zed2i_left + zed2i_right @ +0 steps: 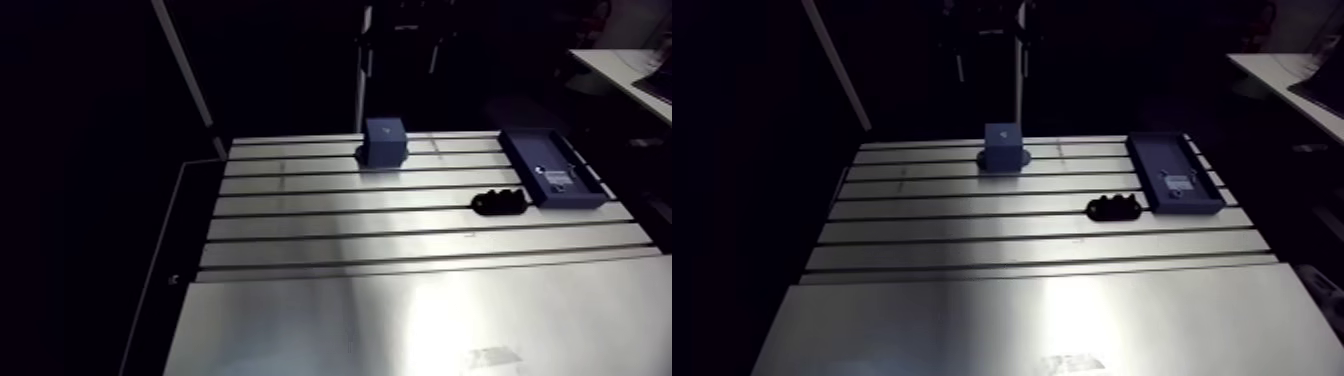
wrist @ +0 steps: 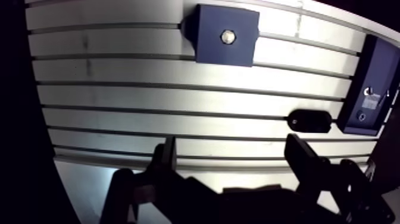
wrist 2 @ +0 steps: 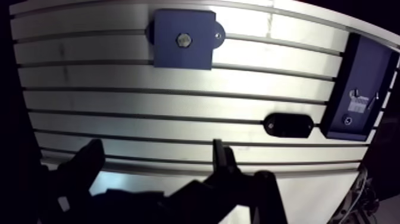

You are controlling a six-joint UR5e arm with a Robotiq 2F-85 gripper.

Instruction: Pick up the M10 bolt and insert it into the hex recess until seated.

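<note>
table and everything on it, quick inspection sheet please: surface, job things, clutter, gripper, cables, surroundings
surface: slotted aluminium table, bare metal, glare on the near plate.
job's things: blue block at the far side, a silvery bolt head in the middle of its top; seating cannot be told.
clutter: blue tray with a small labelled piece in it; black oblong part beside the tray.
grippers: gripper open, holding nothing, above the near slots.
cables: nothing seen on the table.
surroundings: white desk at the far right, frame post at the left.

Wide gap, block (image 1: 385, 140) to black holder (image 1: 498, 202); holder just beside tray (image 1: 545, 150)
</note>
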